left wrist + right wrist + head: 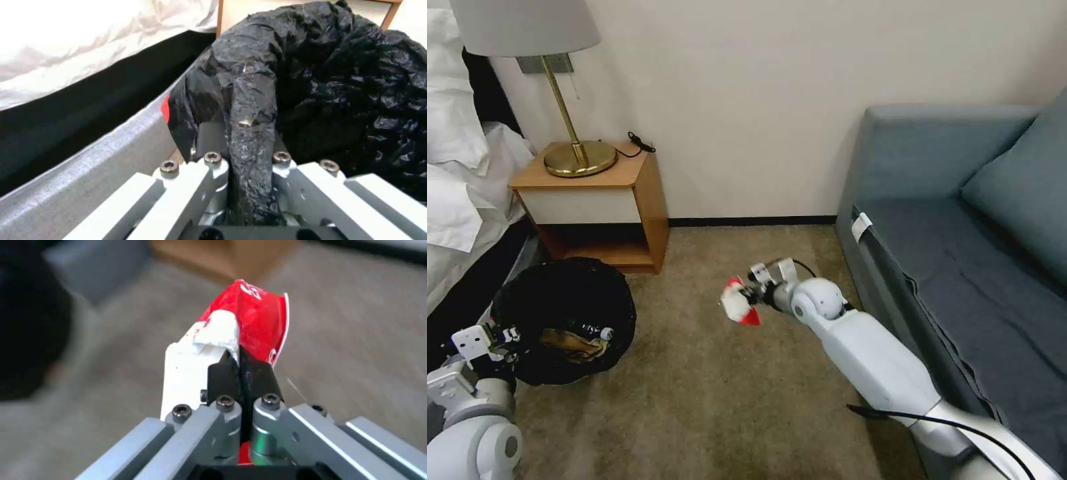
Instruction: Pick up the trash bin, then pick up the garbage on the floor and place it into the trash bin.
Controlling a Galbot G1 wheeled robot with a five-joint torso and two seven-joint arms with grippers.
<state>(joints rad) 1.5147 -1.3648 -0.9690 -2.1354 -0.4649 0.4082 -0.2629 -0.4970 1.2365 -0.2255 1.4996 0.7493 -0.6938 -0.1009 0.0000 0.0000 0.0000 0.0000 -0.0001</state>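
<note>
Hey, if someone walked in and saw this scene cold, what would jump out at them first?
Probably the red snack packet pinched in the right gripper, held above the carpet mid-room between the bedside table and the blue sofa. Next, the trash bin at the robot's left beside the bed: the left gripper is clamped on its crinkled black liner, and brown paper and a bottle already lie inside.
</note>
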